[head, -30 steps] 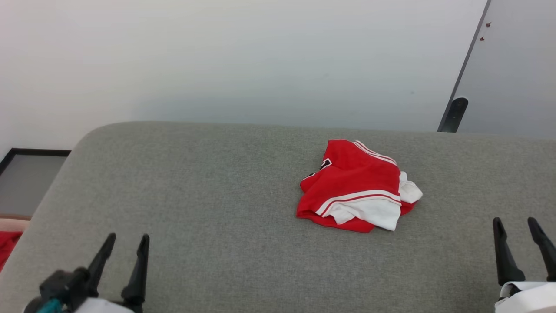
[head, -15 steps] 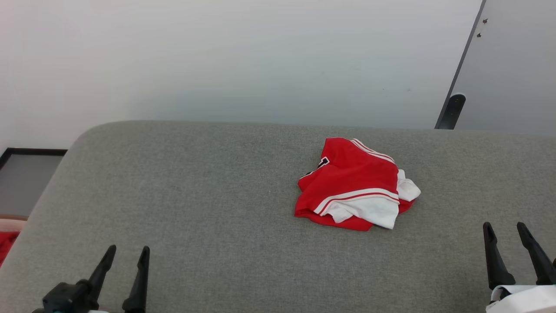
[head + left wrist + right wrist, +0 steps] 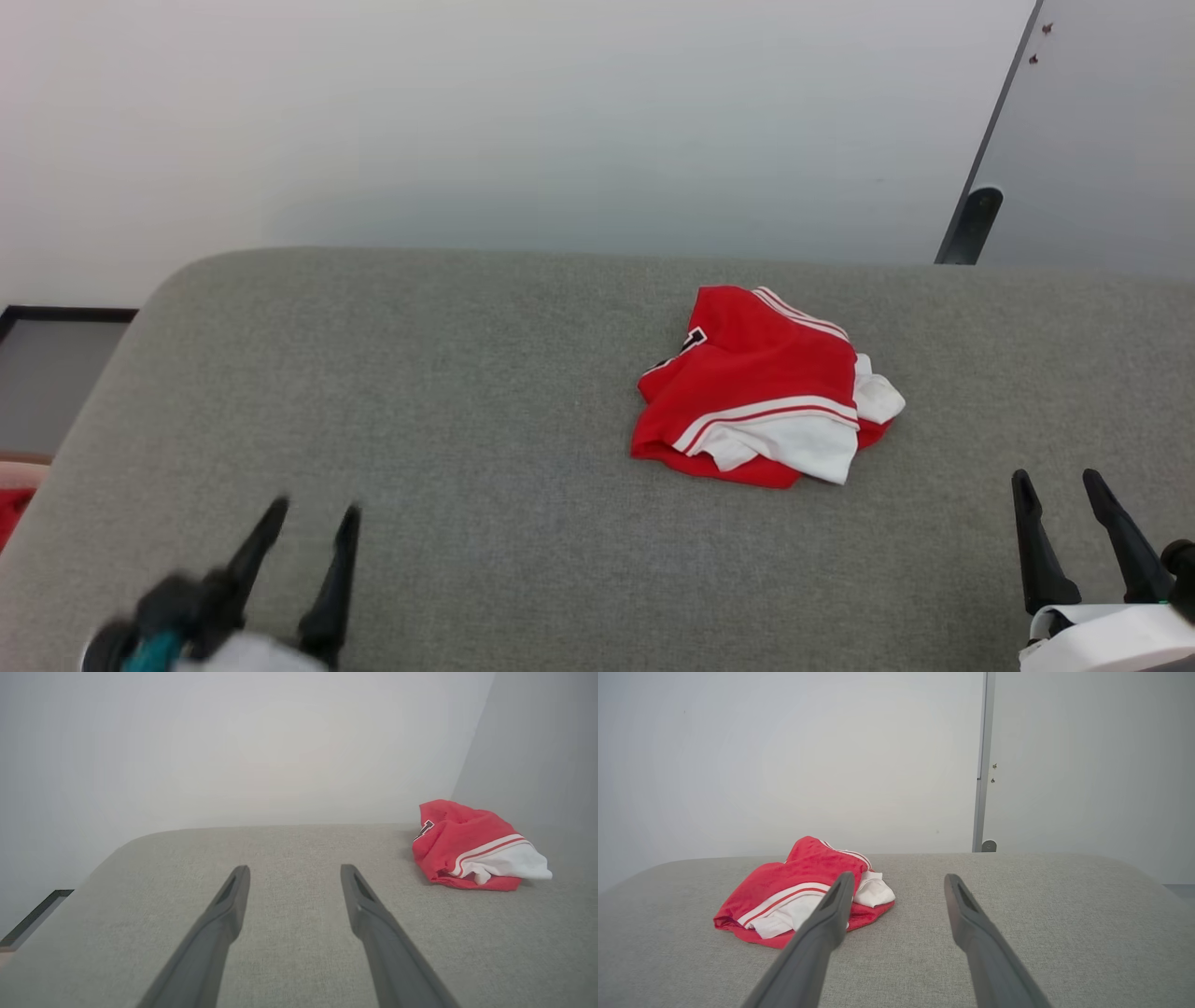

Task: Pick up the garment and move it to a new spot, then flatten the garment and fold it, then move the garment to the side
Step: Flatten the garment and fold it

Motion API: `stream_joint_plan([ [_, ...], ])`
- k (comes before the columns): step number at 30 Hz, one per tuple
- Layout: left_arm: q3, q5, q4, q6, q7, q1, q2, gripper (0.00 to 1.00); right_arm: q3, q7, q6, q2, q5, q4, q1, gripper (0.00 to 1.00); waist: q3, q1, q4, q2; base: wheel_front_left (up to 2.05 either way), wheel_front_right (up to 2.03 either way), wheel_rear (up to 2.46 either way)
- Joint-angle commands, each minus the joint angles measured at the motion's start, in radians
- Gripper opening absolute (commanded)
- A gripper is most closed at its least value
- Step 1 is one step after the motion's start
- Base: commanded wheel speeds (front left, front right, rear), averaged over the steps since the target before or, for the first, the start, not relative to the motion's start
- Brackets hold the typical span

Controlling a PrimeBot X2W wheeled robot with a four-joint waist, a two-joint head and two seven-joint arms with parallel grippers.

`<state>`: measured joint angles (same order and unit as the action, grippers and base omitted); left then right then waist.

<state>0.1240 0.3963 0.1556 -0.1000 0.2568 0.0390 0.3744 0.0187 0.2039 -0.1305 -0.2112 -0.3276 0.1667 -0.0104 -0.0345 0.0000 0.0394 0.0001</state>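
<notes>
The garment (image 3: 761,387) lies crumpled in a heap on the grey padded surface (image 3: 467,401), right of centre: red cloth, a white panel, red-and-white striped trim and a bit of black lettering. In the left wrist view the garment (image 3: 472,847) sits far to the right; in the right wrist view the garment (image 3: 803,889) lies ahead on the left, partly behind the left finger. My left gripper (image 3: 313,511) hovers open near the front left, far from the heap. My right gripper (image 3: 1057,481) stands open at the front right, a short way from it. Both hold nothing.
A pale wall rises behind the grey surface. A dark vertical post (image 3: 971,224) and a grey door panel stand at the back right. Beyond the left edge I see a dark-framed floor panel (image 3: 56,373) and a red cloth scrap (image 3: 11,518).
My left gripper has moved forward and slightly right, now blurred. The right gripper has shifted a little left. The whole head view has shifted slightly, so the camera has moved. The garment lies unchanged.
</notes>
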Motion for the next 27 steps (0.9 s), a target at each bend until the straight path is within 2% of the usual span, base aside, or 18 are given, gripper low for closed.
stream_joint_plan([
  [1,0.018,-0.015,-0.005,-0.01,-0.011,-0.052,0.011,1.0,-0.005,0.009,0.0,0.005,-0.001,0.004,-0.009,1.0,0.011,0.0,-0.006,-0.0001,0.0,0.0,0.0],
  [8,0.194,-0.024,-0.012,-0.03,-0.133,-0.377,0.049,1.0,-0.016,0.027,0.0,0.021,-0.005,0.016,-0.045,1.0,0.065,0.0,-0.039,-0.0001,0.0,0.0,0.0],
  [10,0.298,0.003,-0.005,-0.031,-0.179,-0.506,0.056,1.0,-0.019,0.034,0.0,0.027,-0.005,0.017,-0.065,1.0,0.096,0.0,-0.056,-0.0001,0.0,0.0,0.0],
  [15,0.566,0.124,0.115,-0.031,-0.293,-0.843,0.019,1.0,-0.027,0.05,0.0,0.048,-0.003,0.038,-0.111,1.0,0.158,0.0,-0.094,-0.0001,0.0,0.0,0.0],
  [18,0.728,0.215,0.218,-0.03,-0.348,-0.991,-0.036,1.0,-0.041,0.056,0.0,0.057,-0.004,0.052,-0.144,1.0,0.2,0.0,-0.128,-0.0001,0.0,0.0,0.0],
  [23,0.995,0.4,0.337,-0.029,-0.501,-1.154,-0.069,1.0,-0.061,0.061,0.0,0.079,-0.01,0.071,-0.2,1.0,0.255,0.0,-0.185,-0.0001,0.0,0.0,0.0],
  [27,1.111,0.543,0.363,-0.029,-0.558,-1.226,-0.079,1.0,-0.06,0.062,0.0,0.095,-0.011,0.063,-0.219,1.0,0.284,0.0,-0.215,-0.0001,0.0,0.0,0.0],
])
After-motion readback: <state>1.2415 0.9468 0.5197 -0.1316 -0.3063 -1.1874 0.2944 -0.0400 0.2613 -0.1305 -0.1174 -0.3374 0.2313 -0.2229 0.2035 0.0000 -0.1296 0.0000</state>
